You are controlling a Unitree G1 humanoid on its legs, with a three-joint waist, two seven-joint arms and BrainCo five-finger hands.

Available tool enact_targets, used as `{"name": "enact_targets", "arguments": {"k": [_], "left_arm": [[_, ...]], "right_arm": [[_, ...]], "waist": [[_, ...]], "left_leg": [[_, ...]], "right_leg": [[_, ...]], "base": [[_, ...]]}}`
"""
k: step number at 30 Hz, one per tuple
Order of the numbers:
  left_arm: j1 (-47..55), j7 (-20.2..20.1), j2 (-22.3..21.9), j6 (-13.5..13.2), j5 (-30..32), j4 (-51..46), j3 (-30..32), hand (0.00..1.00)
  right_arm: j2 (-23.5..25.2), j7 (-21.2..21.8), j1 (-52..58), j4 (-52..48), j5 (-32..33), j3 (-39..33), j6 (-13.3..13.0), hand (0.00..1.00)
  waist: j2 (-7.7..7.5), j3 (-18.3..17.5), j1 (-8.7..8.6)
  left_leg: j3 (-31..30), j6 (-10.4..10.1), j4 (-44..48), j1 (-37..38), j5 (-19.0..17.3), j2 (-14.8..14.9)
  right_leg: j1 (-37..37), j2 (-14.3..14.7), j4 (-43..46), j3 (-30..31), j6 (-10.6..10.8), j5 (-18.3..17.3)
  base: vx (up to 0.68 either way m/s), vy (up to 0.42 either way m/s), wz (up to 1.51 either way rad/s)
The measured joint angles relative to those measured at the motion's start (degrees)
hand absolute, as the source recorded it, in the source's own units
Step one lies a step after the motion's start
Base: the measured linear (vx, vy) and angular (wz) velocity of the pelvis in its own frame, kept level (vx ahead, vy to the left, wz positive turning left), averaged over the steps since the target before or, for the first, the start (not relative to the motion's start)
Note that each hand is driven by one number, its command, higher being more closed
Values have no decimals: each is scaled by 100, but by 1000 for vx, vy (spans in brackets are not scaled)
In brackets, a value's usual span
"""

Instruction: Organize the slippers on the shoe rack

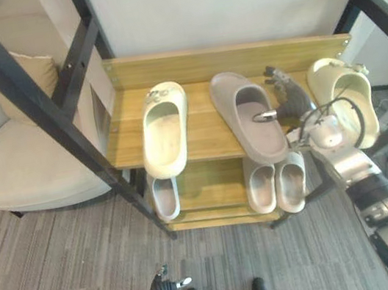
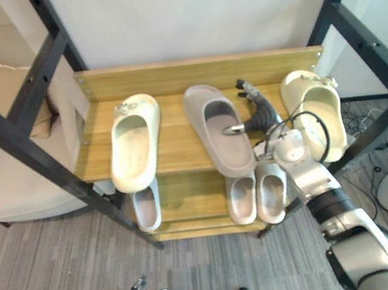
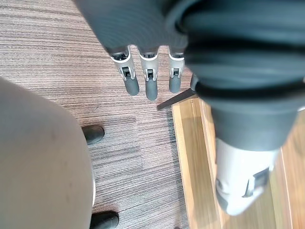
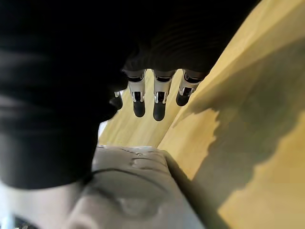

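Wooden shoe rack (image 1: 195, 63) holds cream slippers (image 1: 165, 127), grey slipper (image 1: 251, 131) above, pale slippers (image 1: 261, 187) below.

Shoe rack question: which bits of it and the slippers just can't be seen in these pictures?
Lower-shelf slippers: far ends hidden under the top shelf, both eye views.
Right cream slipper: inner edge covered by the right hand's wrist, eye views.
Grey slipper: blurred and mostly blocked by the hand's dark cover, right wrist view.
Left hand: too small at the bottom edge, eye views.
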Motion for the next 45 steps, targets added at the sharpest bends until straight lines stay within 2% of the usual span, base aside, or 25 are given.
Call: {"name": "enact_targets", "arguments": {"k": [5, 11, 20, 32, 38, 41, 45], "left_arm": [[-60, 18, 24, -1, -51, 0, 2, 0], [-91, 40, 23, 0, -52, 2, 1, 0], [-103, 38, 49, 8, -51, 1, 2, 0], [-98, 14, 52, 91, -44, -1, 5, 0], [-28, -21, 53, 104, -20, 23, 3, 0], [67, -34, 51, 103, 27, 24, 4, 0], [99, -90, 43, 104, 76, 34, 3, 0]], "right_arm": [[18, 5, -343, 274, -3, 152, -3, 100], [70, -21, -611, 527, 0, 151, -16, 100], [71, -17, -540, 480, -1, 128, -15, 100], [128, 52, 840, -1222, 14, -337, -25, 100], [136, 79, 1497, -2306, 11, -672, -86, 100], [310, 82, 1959, -3068, 11, -1023, -248, 100], [440, 82, 2444, -3749, 13, -1289, -441, 100]], "waist": [[-39, 107, 46], [-41, 170, 77], [-67, 200, 86], [-90, 185, 25], [-95, 44, -61], [-93, -110, -159], [-95, -183, -195]], "left_leg": [[-11, -6, -12, 2, 38, 0], [-69, -27, -326, 97, 268, -3], [-109, -28, -488, 214, 393, -5], [-35, -29, -489, 280, 392, -3], [11, -30, -476, 298, 393, -3], [12, -29, -472, 299, 393, -3], [13, -30, -461, 312, 393, -2]], "right_leg": [[2, -1, 9, -11, -4, 3], [-15, 6, 9, -43, -5, 2], [10, 8, 64, -53, -12, -5], [36, 5, 70, 14, -7, -6], [36, 5, 61, 65, -2, -10], [38, 4, 56, 69, 1, -10], [53, 3, 52, 72, 1, -10]], "base": [[-36, -12, 1], [-54, -23, 5], [-24, -7, 3], [-11, -2, -3], [-24, -5, -4], [0, 0, 0], [0, 0, 0]]}}
